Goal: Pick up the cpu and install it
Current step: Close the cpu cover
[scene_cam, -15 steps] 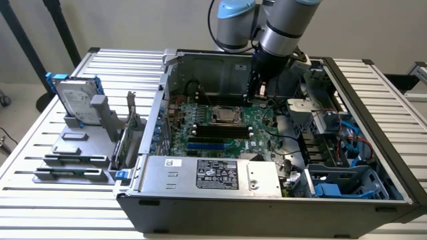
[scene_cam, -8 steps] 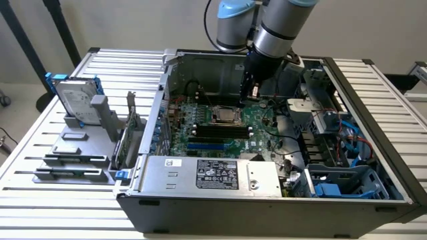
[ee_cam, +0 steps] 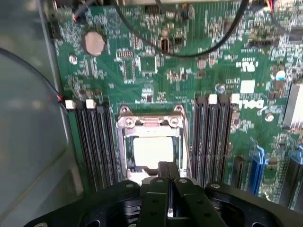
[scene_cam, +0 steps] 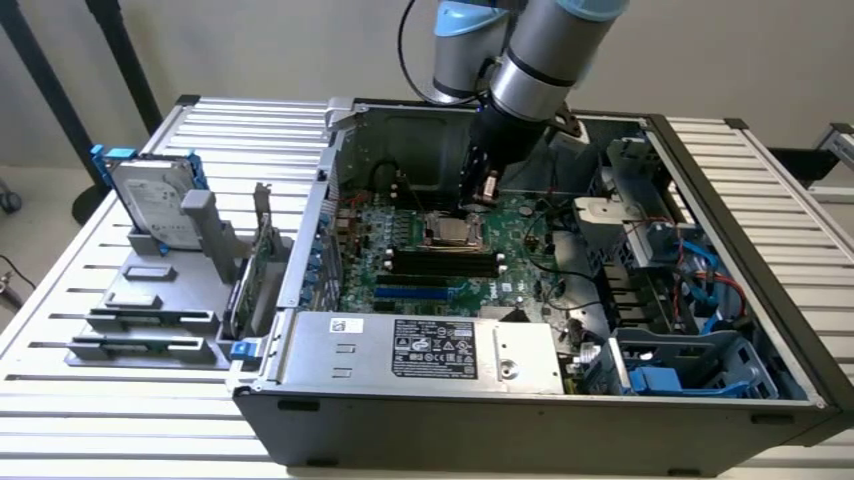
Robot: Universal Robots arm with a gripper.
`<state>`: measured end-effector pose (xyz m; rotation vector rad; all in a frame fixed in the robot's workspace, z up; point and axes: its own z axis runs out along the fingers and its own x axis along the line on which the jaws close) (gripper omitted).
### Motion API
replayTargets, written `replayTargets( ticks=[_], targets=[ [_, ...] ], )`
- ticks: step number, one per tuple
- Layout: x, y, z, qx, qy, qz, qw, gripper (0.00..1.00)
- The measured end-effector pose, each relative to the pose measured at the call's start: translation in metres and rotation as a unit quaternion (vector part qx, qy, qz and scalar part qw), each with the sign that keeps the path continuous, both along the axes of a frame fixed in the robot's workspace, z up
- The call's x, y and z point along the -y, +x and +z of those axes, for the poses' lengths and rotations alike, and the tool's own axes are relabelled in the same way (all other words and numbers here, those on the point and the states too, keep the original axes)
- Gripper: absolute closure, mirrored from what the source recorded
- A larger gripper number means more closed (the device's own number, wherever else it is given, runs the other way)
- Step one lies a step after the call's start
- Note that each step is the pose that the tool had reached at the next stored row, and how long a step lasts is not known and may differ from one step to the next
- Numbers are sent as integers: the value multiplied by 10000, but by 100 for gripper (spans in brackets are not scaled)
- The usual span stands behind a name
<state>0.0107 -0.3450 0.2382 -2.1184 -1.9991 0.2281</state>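
Reaching arm (scene_cam: 541, 55): a grey robot arm is leaning down from above into an open computer case (scene_cam: 534, 430), which is lying on its side on a slatted metal bench (scene_cam: 107, 420).
End effector (ee_cam: 168, 169): its dark fingers are pressing together, closed, and they are not gripping anything I can make out. In the exterior view the end effector (scene_cam: 477, 203) is hanging just above the processor socket (scene_cam: 451, 238).
Cpu (ee_cam: 152, 150): the small silver square is lying flat inside the socket's metal frame (ee_cam: 150, 122). In the wrist view the fingertips are overlapping its near edge. I cannot tell whether they are touching it.
Motherboard (ee_cam: 142, 66): the green board is filling the floor of the case, with a round coin battery (ee_cam: 94, 42) sitting well apart from the socket.
Memory slots (ee_cam: 92, 142): long black slots are running alongside the socket on both sides.
Power supply (scene_cam: 427, 345): a silver box with a black label is sitting inside the case, along the edge nearest the exterior camera.
Hard drive (scene_cam: 147, 195): a silver drive with blue rails is standing upright in a grey holder (scene_cam: 147, 320) on the bench, outside the case, at the exterior view's left.
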Motion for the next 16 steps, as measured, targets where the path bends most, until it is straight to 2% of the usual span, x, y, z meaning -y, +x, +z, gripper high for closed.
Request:
replayTargets(
  ticks=[2,5,7,10,16],
  targets=[
    [5,-70,-12,-49,0,0,10000,89],
    [4,-175,-20,-96,0,1,10000,89],
    [4,-242,-24,-116,0,0,9999,89],
    [0,-315,-33,-126,7,-1,9999,89],
    [-48,-341,-74,-126,103,-13,9999,89]
  ],
)
